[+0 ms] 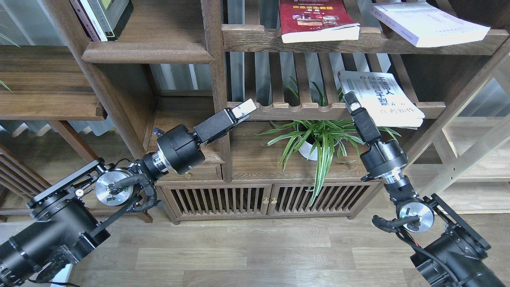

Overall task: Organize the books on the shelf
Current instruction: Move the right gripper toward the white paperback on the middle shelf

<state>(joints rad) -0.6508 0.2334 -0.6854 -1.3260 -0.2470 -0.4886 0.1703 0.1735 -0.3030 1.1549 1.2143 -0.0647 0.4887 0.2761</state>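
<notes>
Our two arms are black throughout, built from thick cylindrical housings joined by narrower collars. On our left arm [79,207], at about eight o'clock in the view, a polished silver disc caps one joint, with black corrugated cable looping around it. A silver knurled ring sits between two rounded black segments further along. Our left gripper [243,109] ends a boxy black wrist and carries pale grey finger pads. Our right arm [422,223], at about four o'clock, shows a matching silver disc, black cables and a thin red wire. Our right gripper [350,100] is slim, black, with a pale tip.
</notes>
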